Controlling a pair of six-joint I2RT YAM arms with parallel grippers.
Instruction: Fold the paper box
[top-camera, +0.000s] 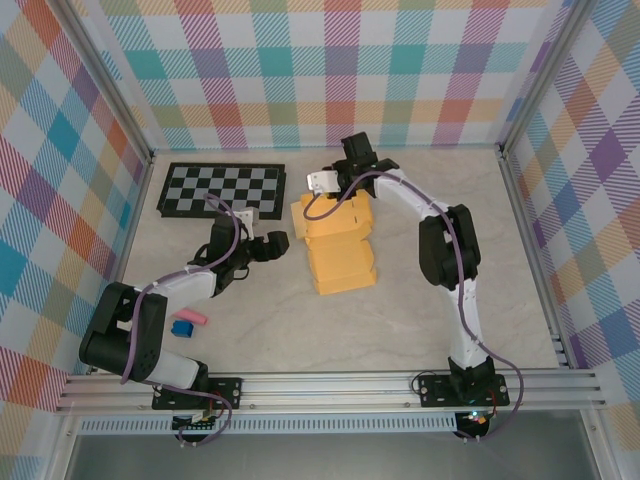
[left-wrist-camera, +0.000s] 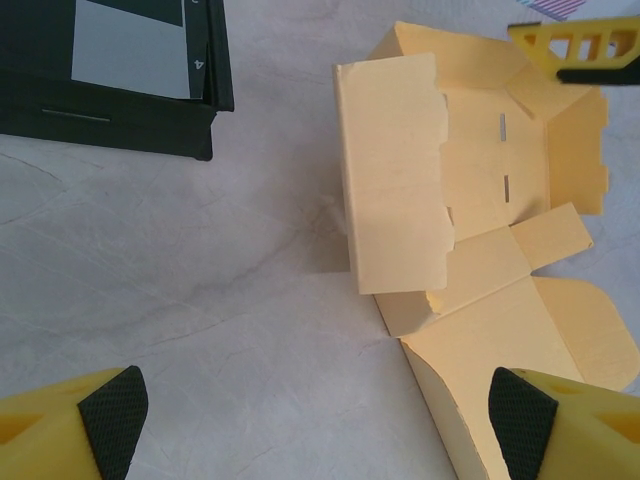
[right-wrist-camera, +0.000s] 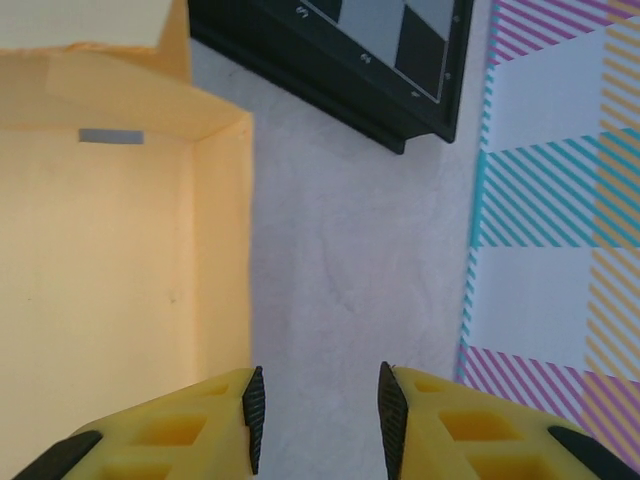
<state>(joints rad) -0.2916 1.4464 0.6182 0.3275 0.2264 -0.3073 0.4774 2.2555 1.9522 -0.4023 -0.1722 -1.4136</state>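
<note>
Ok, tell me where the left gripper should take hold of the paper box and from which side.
Probably the raised side flap of the paper box, approached from the checkerboard side. That flap seems lifted off the table, with a free thin edge facing the open left gripper; the base panels lie flat.

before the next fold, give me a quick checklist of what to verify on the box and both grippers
1. Left gripper open and empty: ok, jaws wide apart, nothing gripped.
2. Right gripper empty: ok, jaws narrowly apart with bare table between them.
3. Right gripper clear of the paper box wall: cannot tell, one finger sits right beside it.
4. Box fully folded: not ok, one panel stands up and several flaps lie flat.
5. Checkerboard apart from the box: ok, a strip of table separates them.
6. Pink and blue pieces out of the way: ok, lying well away from the box.
</note>
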